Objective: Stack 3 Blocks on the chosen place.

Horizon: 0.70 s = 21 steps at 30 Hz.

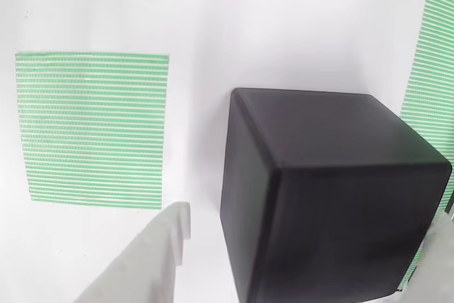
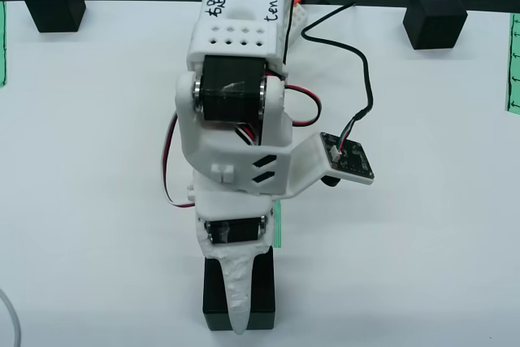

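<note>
A black block (image 1: 330, 196) sits on the white surface (image 1: 213, 19) between the claw's (image 1: 298, 260) spread fingers (image 1: 152, 260), beside a green-striped patch (image 1: 92, 129). Two more blocks (image 2: 55, 2) (image 2: 435, 18) wait at the far edge.

A white bench (image 2: 97, 201) carries black blocks at upper left (image 2: 55, 2), upper right (image 2: 435, 18) and bottom centre (image 2: 264, 302), plus green-striped patches (image 1: 92, 129).

White arm (image 2: 240, 111) reaching down the white table (image 2: 422, 225), gripper (image 2: 237, 298) over a black block (image 2: 213, 305) at bottom centre, two more blocks (image 2: 55, 2) (image 2: 435, 18) at the far edge, green strip (image 2: 277, 225) beside the wrist.
</note>
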{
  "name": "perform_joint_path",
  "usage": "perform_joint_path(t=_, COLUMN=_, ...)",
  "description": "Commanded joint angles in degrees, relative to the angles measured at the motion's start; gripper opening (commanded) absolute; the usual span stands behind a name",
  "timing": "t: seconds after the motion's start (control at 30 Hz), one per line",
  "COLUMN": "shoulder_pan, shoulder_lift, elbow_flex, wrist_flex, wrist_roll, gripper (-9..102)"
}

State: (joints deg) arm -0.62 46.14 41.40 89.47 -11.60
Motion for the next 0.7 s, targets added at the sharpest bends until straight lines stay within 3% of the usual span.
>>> perform_joint_path(t=0.0, shoulder_pan=-0.4, shoulder_lift=0.4, elbow_flex=-2.0, wrist_flex=0.4, wrist_roll=-0.4, gripper=37)
perform_joint_path(t=0.67, shoulder_pan=0.0, shoulder_lift=2.2, elbow_flex=3.3, wrist_flex=-0.4, wrist_roll=-0.6, gripper=16)
